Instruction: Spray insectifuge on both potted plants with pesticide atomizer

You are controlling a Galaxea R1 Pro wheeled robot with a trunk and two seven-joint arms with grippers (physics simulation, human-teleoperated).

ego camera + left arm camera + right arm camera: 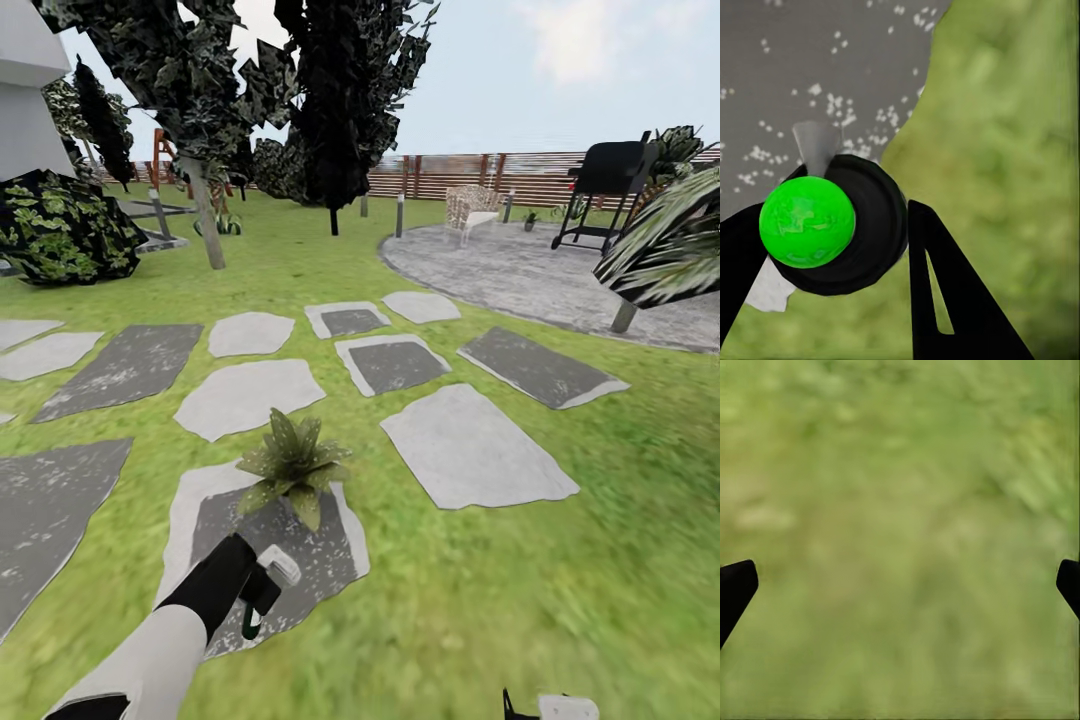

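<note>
Left end effector (262, 592) pinching the pesticide atomizer (268, 580) at its rigid, dark-looking bottle, aimed near the potted plant (292, 462); right end effector (900, 585) spread

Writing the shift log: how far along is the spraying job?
Pickup looks done: the left tool holds the pesticide atomizer. In hand: it sits near one potted plant on a stepping stone. No spray visible yet; both plants remain.

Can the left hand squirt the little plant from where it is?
Probably yes. The left hand holds the sprayer just short of the plant, over the same grey stone, with nothing between them. Whether the nozzle points at the leaves is hard to tell.
</note>
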